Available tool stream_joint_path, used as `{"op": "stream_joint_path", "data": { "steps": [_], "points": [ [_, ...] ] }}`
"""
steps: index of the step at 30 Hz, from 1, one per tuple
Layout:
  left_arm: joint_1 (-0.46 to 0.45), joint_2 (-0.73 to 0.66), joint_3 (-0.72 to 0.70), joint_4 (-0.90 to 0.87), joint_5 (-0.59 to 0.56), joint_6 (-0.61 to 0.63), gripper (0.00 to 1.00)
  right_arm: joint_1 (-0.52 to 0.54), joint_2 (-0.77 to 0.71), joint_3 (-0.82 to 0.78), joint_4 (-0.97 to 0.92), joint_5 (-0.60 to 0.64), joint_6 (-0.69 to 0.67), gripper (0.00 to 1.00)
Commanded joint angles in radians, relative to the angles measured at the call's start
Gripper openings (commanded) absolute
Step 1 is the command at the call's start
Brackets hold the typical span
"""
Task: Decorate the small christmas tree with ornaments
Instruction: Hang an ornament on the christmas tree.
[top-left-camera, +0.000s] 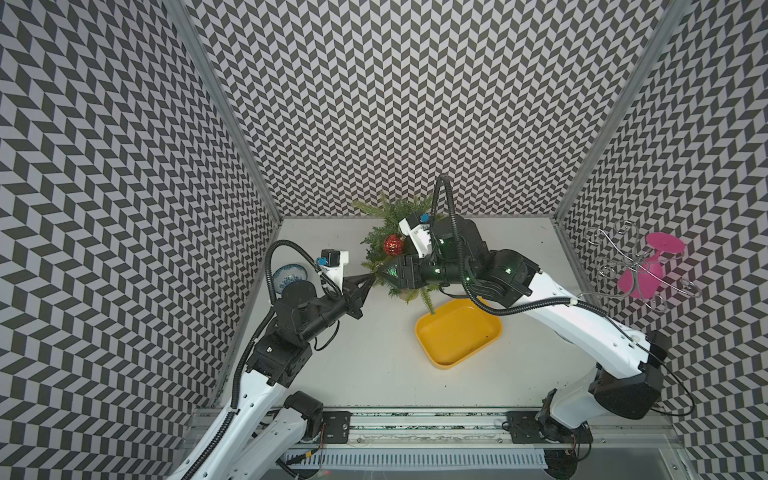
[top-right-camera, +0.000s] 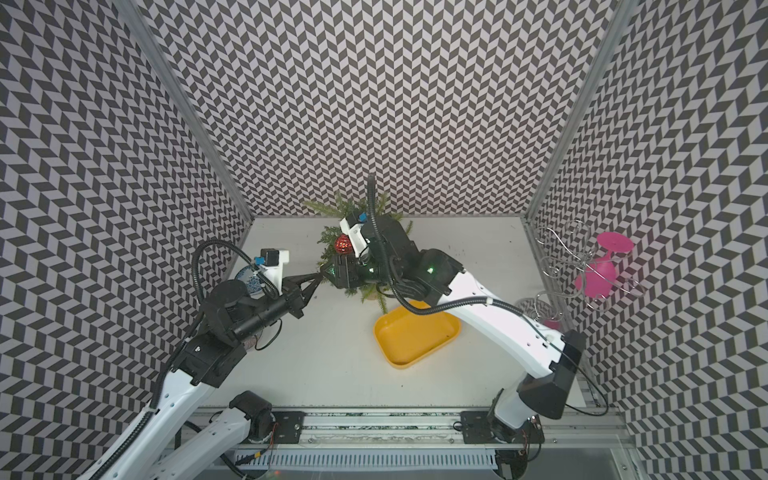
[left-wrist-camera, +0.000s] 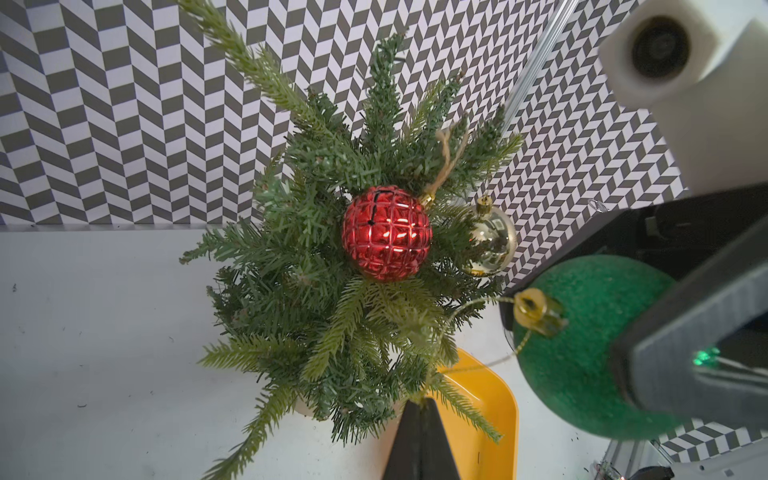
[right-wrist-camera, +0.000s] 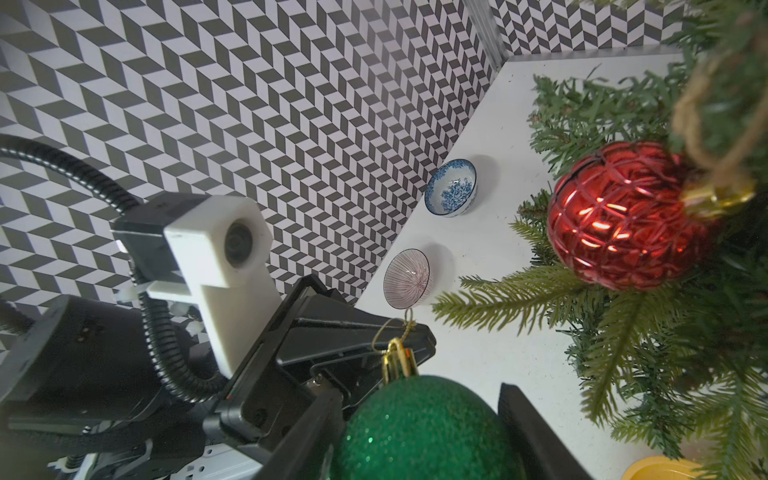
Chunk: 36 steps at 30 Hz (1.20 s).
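Observation:
The small christmas tree (top-left-camera: 388, 216) (top-right-camera: 328, 239) (left-wrist-camera: 324, 299) (right-wrist-camera: 623, 332) stands near the back wall. A red patterned ornament (top-left-camera: 393, 244) (top-right-camera: 343, 243) (left-wrist-camera: 386, 232) (right-wrist-camera: 623, 216) hangs on it, and a shiny gold ornament (left-wrist-camera: 492, 239) hangs just behind it. My right gripper (top-left-camera: 381, 269) (right-wrist-camera: 419, 395) is shut on the glittery green ornament (left-wrist-camera: 582, 353) (right-wrist-camera: 424, 428) at the tree's near side. My left gripper (top-left-camera: 371, 277) (top-right-camera: 319, 275) (left-wrist-camera: 422, 402) is shut, its tips pinching that ornament's gold string loop (right-wrist-camera: 409, 322) beside a low branch.
An empty yellow tray (top-left-camera: 457, 336) (top-right-camera: 415, 332) lies right of the tree, under the right arm. A blue-patterned bowl (top-left-camera: 289, 274) (right-wrist-camera: 452, 188) and a striped bowl (right-wrist-camera: 407, 278) sit by the left wall. A wire rack with pink glasses (top-left-camera: 640, 266) stands far right.

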Motion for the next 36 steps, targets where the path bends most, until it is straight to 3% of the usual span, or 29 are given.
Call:
{"op": "stream_joint_path", "data": {
  "steps": [1, 22, 36],
  "points": [
    [0.007, -0.012, 0.032, -0.018, -0.027, 0.017, 0.0, 0.005, 0.013, 0.036, 0.027, 0.013, 0.001, 0.58],
    [0.008, 0.042, 0.034, 0.007, -0.046, 0.045, 0.0, 0.004, 0.027, 0.021, -0.003, 0.119, -0.025, 0.58],
    [0.007, 0.039, 0.004, 0.013, -0.022, 0.038, 0.0, 0.004, -0.01, -0.054, 0.015, 0.125, -0.021, 0.58]
  ]
}}
